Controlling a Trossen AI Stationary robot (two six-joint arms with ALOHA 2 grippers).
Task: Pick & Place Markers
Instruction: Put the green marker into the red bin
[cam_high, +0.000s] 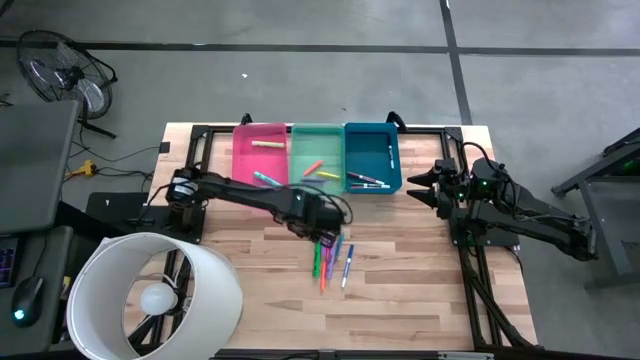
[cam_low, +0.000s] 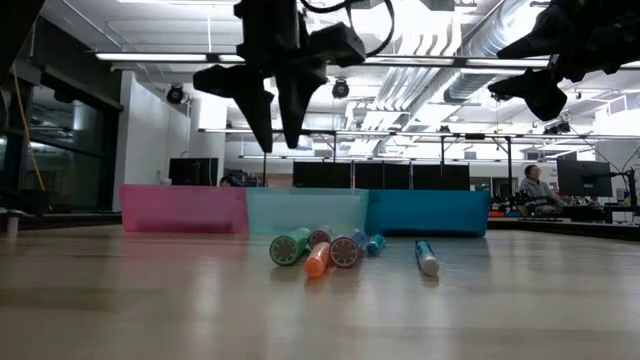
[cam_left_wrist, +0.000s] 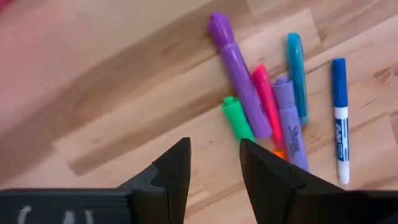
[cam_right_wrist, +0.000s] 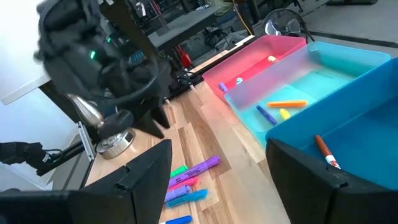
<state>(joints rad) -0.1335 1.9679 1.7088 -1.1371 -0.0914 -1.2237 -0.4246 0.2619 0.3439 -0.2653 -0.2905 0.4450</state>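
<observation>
**Purple, green and blue markers still loose on the desk; sorting partly done**

Purple, green, pink, orange and blue, the loose markers (cam_high: 331, 260) lie in a tight bunch on the wooden desk (cam_high: 420, 290), near the middle and well on the near side of the bins. About six can be counted in the left wrist view: a long purple marker (cam_left_wrist: 238, 74), a green marker (cam_left_wrist: 238, 118), a pink one, a lilac one, a teal one and a blue-and-white marker (cam_left_wrist: 339, 118), with an orange one peeking from under them. They lie roughly parallel, side by side and mostly touching, long axes running near-to-far across the desk with a slight slant; the blue-and-white one sits a little apart on the right.

Several markers already rest in the pink bin (cam_high: 262, 155), the green bin (cam_high: 317, 158) and the blue bin (cam_high: 373, 158) at the far edge, so the job looks roughly half finished, with this bunch left to move.

The left gripper (cam_left_wrist: 214, 165) hangs just above the bunch, fingers spread and holding nothing, lined up closest to the green marker. The right gripper (cam_high: 425, 185) waits at the right of the bins, raised, fingers apart and empty.
</observation>
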